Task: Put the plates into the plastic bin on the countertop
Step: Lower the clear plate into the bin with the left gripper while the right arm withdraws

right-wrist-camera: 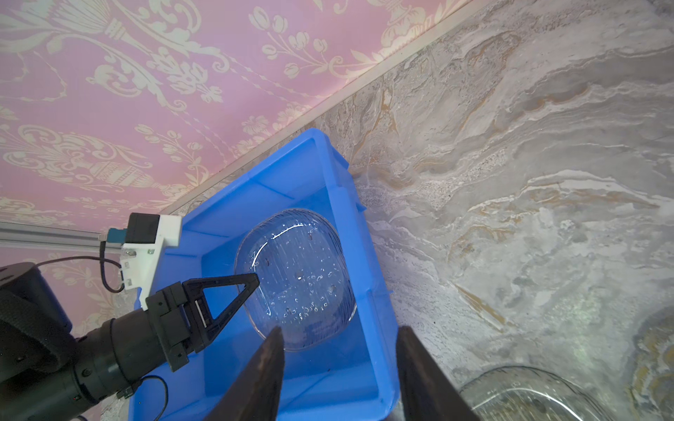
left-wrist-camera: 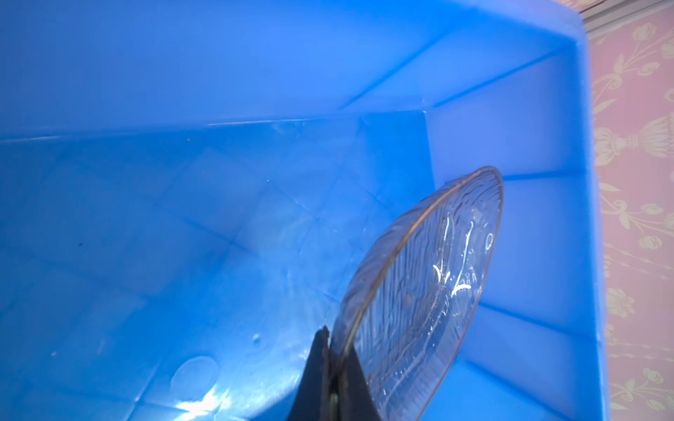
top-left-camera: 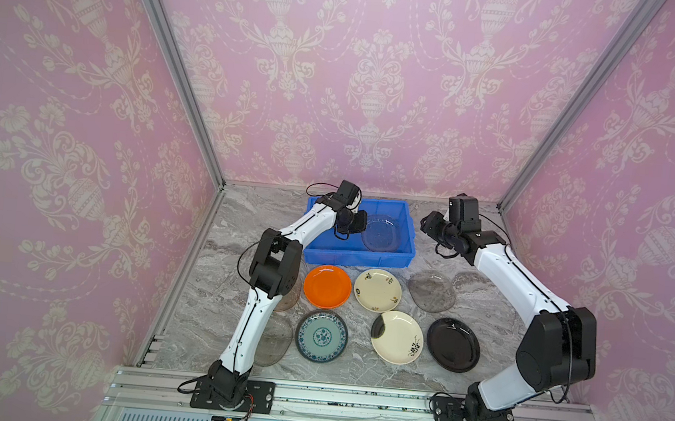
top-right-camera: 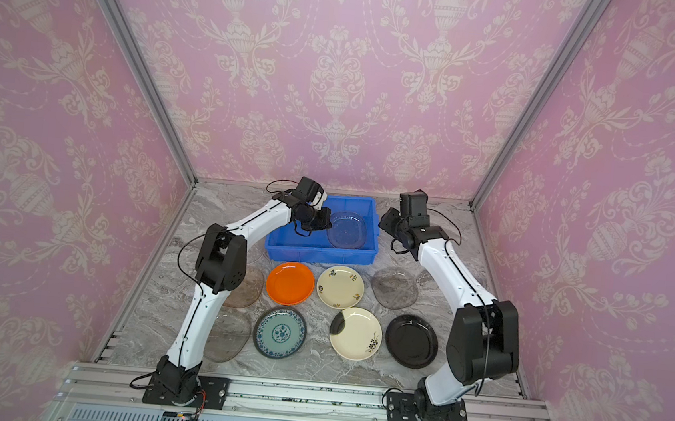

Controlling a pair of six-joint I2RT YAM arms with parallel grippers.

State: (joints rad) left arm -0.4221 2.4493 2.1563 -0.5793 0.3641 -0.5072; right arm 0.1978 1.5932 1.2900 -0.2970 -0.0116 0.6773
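Left gripper (left-wrist-camera: 329, 337): clamped on the rim of a clear glass plate (right-wrist-camera: 299, 277), which is held tilted inside the plastic bin (top-left-camera: 356, 259), right half. Right gripper (right-wrist-camera: 339, 333): jaws apart, empty, at the bin's right rim. Bin stands at the countertop (top-left-camera: 243, 220) back edge; other plates (top-left-camera: 327, 286) lie before its front wall.

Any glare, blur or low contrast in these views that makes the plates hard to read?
Left wrist view: white glints streak the clear plate, a glare patch whitens the blue bin floor, and the left gripper is soft. Right wrist view: the right gripper looms dark and unfocused. Both top views: a glass plate nearly vanishes into the countertop.
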